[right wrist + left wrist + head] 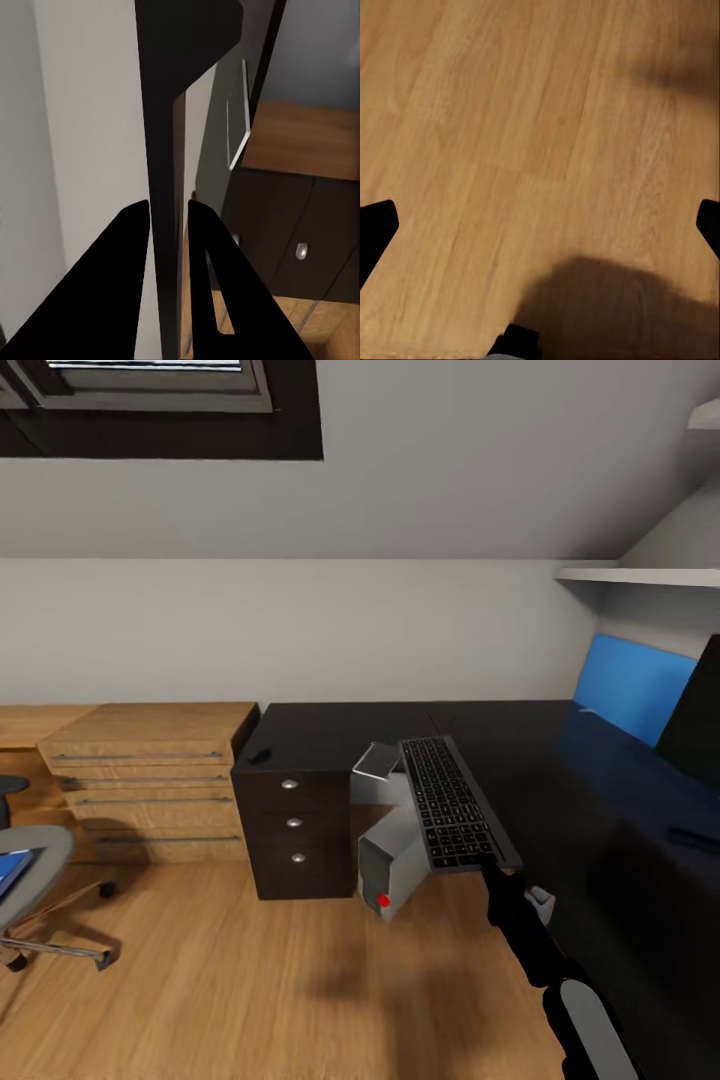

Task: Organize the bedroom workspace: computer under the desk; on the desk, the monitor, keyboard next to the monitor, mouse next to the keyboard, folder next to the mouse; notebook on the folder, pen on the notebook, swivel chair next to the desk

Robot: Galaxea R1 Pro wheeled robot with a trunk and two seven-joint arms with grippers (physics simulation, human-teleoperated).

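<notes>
— Item one, the keyboard [455, 803]: where was it?

— Centre of the head frame, a little right. My right gripper [492, 868] was clenched on its near end, and the board was held off the floor over the edge of the desk [520, 760], keys up. In the right wrist frame the keyboard [161, 112] ran edge-on as a thin dark strip pinched between my two fingers [120, 285].

— Item two, the computer [392, 850]?

— Just below the keyboard in the head frame, tilted, with a red spot on its lower end, beside the desk's black drawer unit [295, 820].

— Remaining stock?

— Mouse [260, 757] on the desk's left corner. Monitor [697, 715] at the right edge, partly cut off. Swivel chair [35, 880] at lower left, the blue folder [10, 872] on its seat. Wooden drawer chest [150, 775] left of the desk.

— And the left gripper [540, 225]?

— Released; its fingertips [376, 225] stood wide apart at the frame's sides, over bare wooden floor [510, 112].
</notes>
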